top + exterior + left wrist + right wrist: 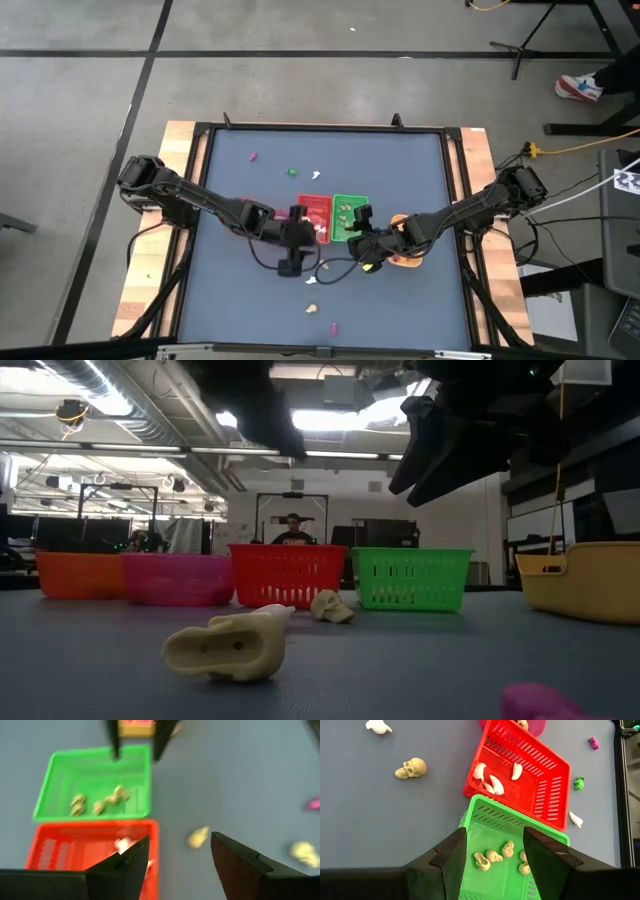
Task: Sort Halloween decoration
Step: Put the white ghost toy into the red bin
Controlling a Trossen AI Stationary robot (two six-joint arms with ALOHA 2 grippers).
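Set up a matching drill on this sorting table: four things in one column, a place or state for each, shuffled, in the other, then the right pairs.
Things
1. cream skulls
2. white pieces
3. lone skull
4. right gripper

Places or states
A. in the red basket
B. open, above the green basket
C. in the green basket
D. loose on the table, outside both baskets

Pairs: 1-C, 2-A, 3-D, 4-B

open grey tabletop (230, 300) lies around; the red slatted plastic basket (316, 212) and green slatted plastic basket (349, 214) block the centre.
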